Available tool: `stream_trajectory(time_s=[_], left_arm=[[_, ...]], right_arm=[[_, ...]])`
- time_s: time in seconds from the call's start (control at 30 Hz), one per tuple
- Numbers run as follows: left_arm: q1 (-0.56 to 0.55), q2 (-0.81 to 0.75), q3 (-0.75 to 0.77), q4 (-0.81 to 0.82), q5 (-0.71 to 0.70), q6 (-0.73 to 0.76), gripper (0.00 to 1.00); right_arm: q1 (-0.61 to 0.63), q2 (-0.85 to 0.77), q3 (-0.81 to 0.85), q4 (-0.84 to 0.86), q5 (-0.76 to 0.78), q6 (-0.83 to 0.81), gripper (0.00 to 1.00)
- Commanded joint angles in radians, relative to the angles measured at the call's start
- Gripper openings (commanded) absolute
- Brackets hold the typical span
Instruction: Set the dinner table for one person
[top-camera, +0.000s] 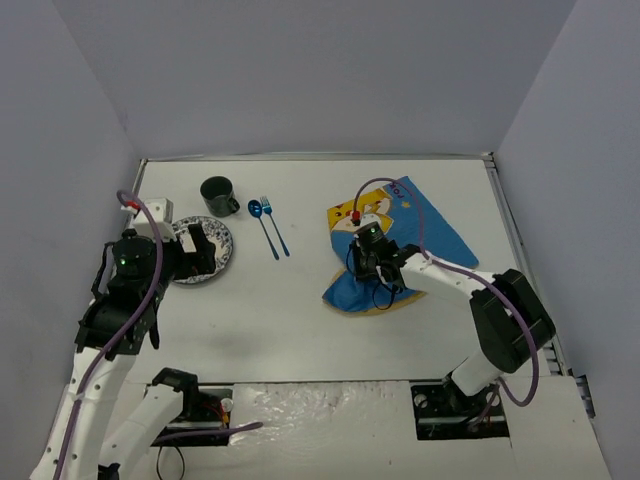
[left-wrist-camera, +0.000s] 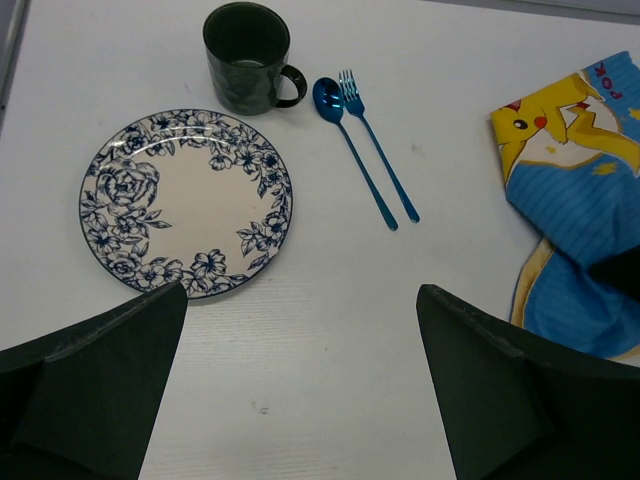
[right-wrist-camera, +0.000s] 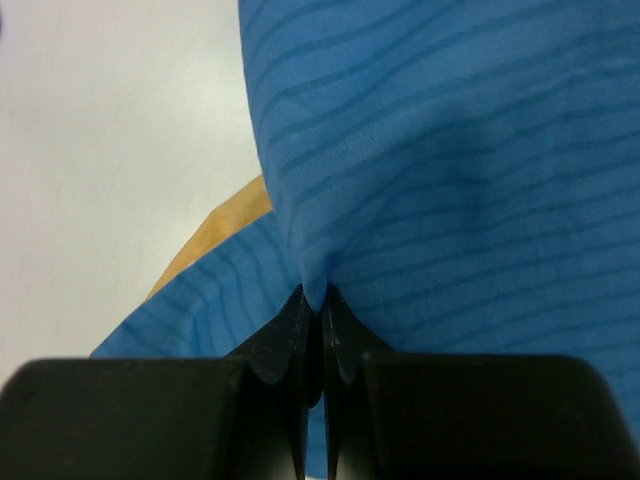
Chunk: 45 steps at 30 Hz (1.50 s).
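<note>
Blue placemat (top-camera: 445, 240): striped cloth with a yellow cartoon figure and an orange-yellow border. It lies rumpled on the right half of the table, with the near part bunched up under my right wrist.
Table (top-camera: 300, 320): white, matte and flat. It fills most of the overhead view, and every item sits on it.
Right gripper (right-wrist-camera: 322, 300): my fingers are pressed together, with a small pucker of the blue cloth pinched at the tips. Cloth fills most of my wrist view, with a strip of white table at the left.
Left gripper (left-wrist-camera: 302, 300): my fingers are wide apart, and only tabletop shows between them. It hangs over the left side of the table at the near edge of the plate.
Plate (left-wrist-camera: 185, 200): white with a blue flower rim, flat on the left side of the table. From overhead my left gripper hides part of it.
Mug (left-wrist-camera: 245, 55): dark green and upright, with its handle toward the spoon. It sits just beyond the plate's far rim.
Spoon (left-wrist-camera: 350, 140): shiny blue, with its bowl at the far end, just beside the mug handle.
Fork (left-wrist-camera: 378, 145): shiny blue, with its tines at the far end. It lies alongside the spoon on its right, roughly parallel.
Layout: the spoon and fork lie between the plate and the placemat, apart from both.
</note>
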Motion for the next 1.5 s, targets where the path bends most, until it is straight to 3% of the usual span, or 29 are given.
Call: stream_trajectory(time_s=[0.0,0.2,0.4,0.5,0.63,0.83,0.93,1.0,1.17,1.47], left_arm=[[-0.006,0.088,0.077,-0.024,0.101,-0.047,0.97],[-0.006,0.167,0.071,0.01,0.18,-0.086,0.97],[-0.007,0.237,0.079,0.049,0.25,-0.126,0.97],[-0.007,0.265,0.094,0.033,0.262,-0.11,0.97],[-0.006,0.275,0.112,0.007,0.251,-0.072,0.97],[-0.006,0.251,0.053,0.042,0.246,-0.05,0.97],[-0.005,0.246,0.033,0.051,0.247,-0.042,0.97],[-0.004,0.237,0.026,0.052,0.243,-0.038,0.97],[-0.001,0.219,0.002,0.056,0.231,-0.03,0.97],[0.01,0.224,-0.007,0.047,0.233,-0.027,0.97]], right_arm=[[0.153,-0.174,-0.065,0.038,0.002,0.179,0.0],[0.313,-0.181,-0.076,0.001,-0.014,0.203,0.01],[0.303,-0.205,0.012,-0.039,-0.01,0.113,0.62],[0.214,-0.219,0.07,-0.084,0.008,0.029,0.75],[0.018,-0.171,0.189,-0.081,-0.014,-0.068,0.77],[-0.209,0.115,0.44,-0.072,-0.152,-0.288,0.78],[-0.278,0.196,0.535,-0.069,-0.205,-0.315,0.77],[-0.342,0.31,0.61,-0.068,-0.304,-0.393,0.77],[-0.416,0.475,0.704,-0.069,-0.372,-0.472,0.78],[-0.436,0.593,0.759,-0.069,-0.454,-0.604,0.84]])
